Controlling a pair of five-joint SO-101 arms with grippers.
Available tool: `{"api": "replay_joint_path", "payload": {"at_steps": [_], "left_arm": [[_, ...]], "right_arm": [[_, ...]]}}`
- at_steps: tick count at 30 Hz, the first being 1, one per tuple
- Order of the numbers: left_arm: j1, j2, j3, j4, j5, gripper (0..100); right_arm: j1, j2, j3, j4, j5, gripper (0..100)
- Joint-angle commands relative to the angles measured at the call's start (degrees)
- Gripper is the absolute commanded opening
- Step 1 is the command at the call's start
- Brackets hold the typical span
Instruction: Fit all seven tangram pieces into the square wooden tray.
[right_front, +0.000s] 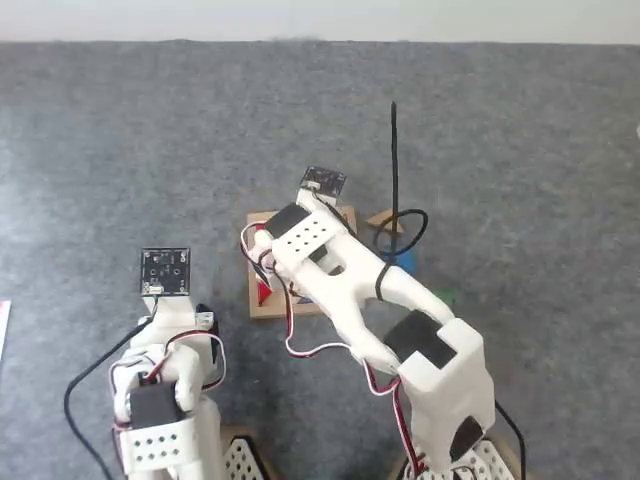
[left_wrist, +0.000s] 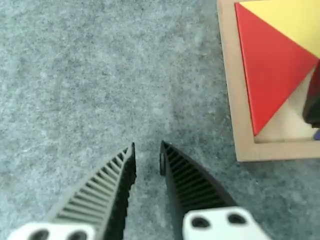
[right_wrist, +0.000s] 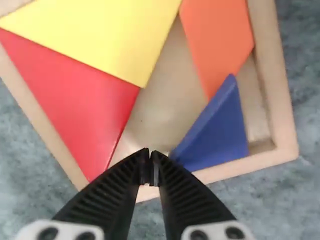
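**Surroundings.** The grey, carpet-like tabletop (right_front: 120, 150) carries the square wooden tray (right_front: 251, 275) near its middle, and a pale wall (right_front: 300, 18) closes the far side. A black cable (right_front: 394, 165) runs straight in from the far side and loops around my right arm (right_front: 350, 280) just beside the tray. On the right-arm side of the tray, three small pieces lie loose on the tabletop. A tan piece (right_front: 383, 221) lies near the tray's far corner, a blue piece (right_front: 403, 263) nearer my base, and a green piece (right_front: 446, 296) farther out. The arm partly hides all three, so I cannot tell their shapes. Seen from above, the same arm covers most of the tray.

**Tray contents.** A red triangle (right_wrist: 75, 105) and a yellow triangle (right_wrist: 100, 35) lie edge to edge. An orange piece (right_wrist: 220, 40) sits against the rim. A blue triangle (right_wrist: 217, 132) occupies the adjoining corner, its tip meeting the orange piece. Bare wooden floor shows between the red triangle and the blue one.

**Pose.** My right arm is stretched forward and across, with its wrist above the tray. The right end effector (right_wrist: 150, 155) points down over the rim between the red and blue triangles, fingers pressed together with nothing between them. My left arm (right_front: 165, 400) is folded close to its base. The left end effector (left_wrist: 148, 150) hangs over bare tabletop near a tray corner without touching it, fingers slightly spread and holding nothing
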Motion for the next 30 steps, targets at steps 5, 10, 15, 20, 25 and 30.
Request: {"api": "replay_joint_path", "payload": {"at_steps": [5,10,15,20,25,30], "left_arm": [[0.3,-1.1,-0.7,0.3,0.0,8],[0.3,-1.1,-0.7,0.3,0.0,8],[0.3,-1.1,-0.7,0.3,0.0,8],[0.3,-1.1,-0.7,0.3,0.0,8],[0.3,-1.1,-0.7,0.3,0.0,8],[0.3,-1.1,-0.7,0.3,0.0,8]], "right_arm": [[3.1,-3.6,-0.5,3.0,0.8,2.2],[6.4,-3.6,-0.5,5.5,5.3,2.0],[5.0,-6.7,-1.1,8.0,7.9,2.0],[6.0,-18.1,-4.0,13.0,15.0,2.0],[15.5,-33.5,-7.8,18.8,38.5,2.3],[26.2,-38.2,-1.9,19.6,62.7,2.1]]}}
